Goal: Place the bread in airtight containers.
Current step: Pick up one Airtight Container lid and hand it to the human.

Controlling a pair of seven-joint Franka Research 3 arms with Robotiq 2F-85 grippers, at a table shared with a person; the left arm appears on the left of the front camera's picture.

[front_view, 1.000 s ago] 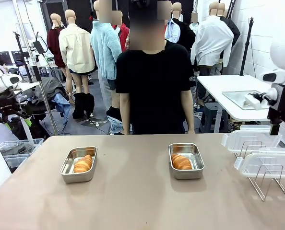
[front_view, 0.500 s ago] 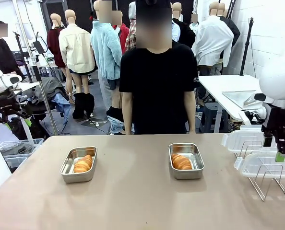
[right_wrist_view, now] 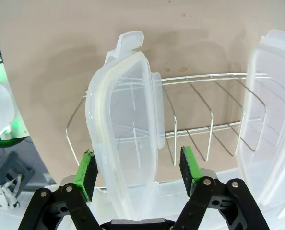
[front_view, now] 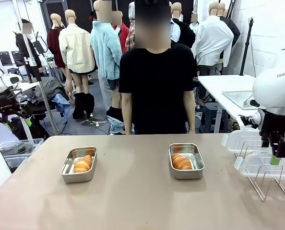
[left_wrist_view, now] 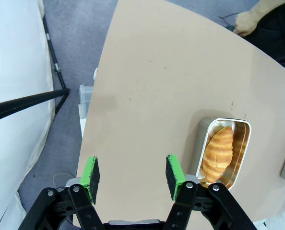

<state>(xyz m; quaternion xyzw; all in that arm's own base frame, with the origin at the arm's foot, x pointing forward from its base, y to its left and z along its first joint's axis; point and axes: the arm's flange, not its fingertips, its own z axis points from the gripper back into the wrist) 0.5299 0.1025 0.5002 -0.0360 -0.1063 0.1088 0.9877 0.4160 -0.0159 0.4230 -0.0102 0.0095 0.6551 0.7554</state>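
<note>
Left claw [front_view: 17, 123] hangs above the bench, near its left edge. In the left wrist view it [left_wrist_view: 132, 176] stands wide, nothing between the green pads, looking down on the bench corner.

Left airtight container [front_view: 67, 165], steel, no lid on, sits on the bench left of centre. One bread roll [front_view: 83, 163] lies inside it.

A person [front_view: 157, 86] in a black shirt stands at the far side, about the middle.

Right airtight container [front_view: 186, 175], right of centre, no lid on. Second bread roll [front_view: 181, 162] lies inside.

Far right: wire rack [front_view: 272, 184] carrying two clear lids, near lid [front_view: 265, 167] and far lid [front_view: 245, 141].

Right claw [front_view: 273, 154] is low over the near lid. Right wrist view: claw [right_wrist_view: 138, 165] wide, one pad on each side of the lid [right_wrist_view: 125, 124]; whether the left pad touches the rim I cannot tell.
</note>
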